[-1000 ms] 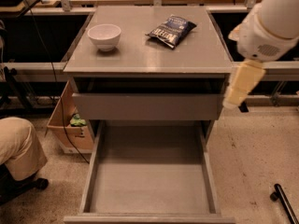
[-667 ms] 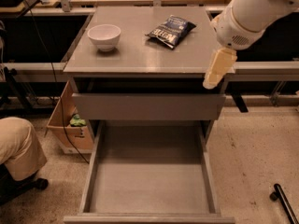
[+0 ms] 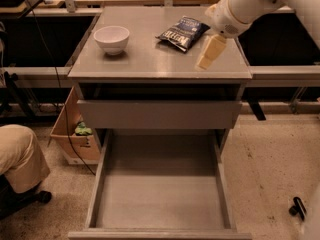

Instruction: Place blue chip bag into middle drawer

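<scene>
Blue chip bag lies flat on the grey cabinet top, toward its rear right part, with the white lettering facing up and one corner pointing at the back edge. Well to its left on the same top stands a white bowl, upright and apart from the bag. The gripper hangs over the right front part of the top, just beside the bag's near right corner and not touching it. It slants down and to the left from the white arm, which comes in from the upper right. Seen side-on as one pale block, it does not show whether it is open or closed. Below the top, a drawer with a plain flat front panel is pushed nearly in. Under that, the middle drawer is pulled far out toward the camera, showing its broad grey floor and low side walls. At the left, a cardboard box sits on the speckled floor beside the cabinet, and a knee in tan trousers shows near the frame's edge.
</scene>
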{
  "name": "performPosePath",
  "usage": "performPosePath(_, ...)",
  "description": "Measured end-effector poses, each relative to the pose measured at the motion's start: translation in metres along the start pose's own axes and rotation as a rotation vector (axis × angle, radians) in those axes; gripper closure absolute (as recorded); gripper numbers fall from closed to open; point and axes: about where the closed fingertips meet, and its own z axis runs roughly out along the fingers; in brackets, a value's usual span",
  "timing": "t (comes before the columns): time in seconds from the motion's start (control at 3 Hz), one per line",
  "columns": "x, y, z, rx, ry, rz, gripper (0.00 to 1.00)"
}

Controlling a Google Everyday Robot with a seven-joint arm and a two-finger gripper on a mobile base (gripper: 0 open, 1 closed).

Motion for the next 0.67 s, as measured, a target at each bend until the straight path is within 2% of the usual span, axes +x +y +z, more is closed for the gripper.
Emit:
performPosePath(0.33, -0.008, -0.0241, -0.0065, 0.04, -0.053, 0.019, 0.0)
performPosePath(0.67, -0.0047, -0.0175, 0.0013, 0.023, -0.051, 0.046, 0.0)
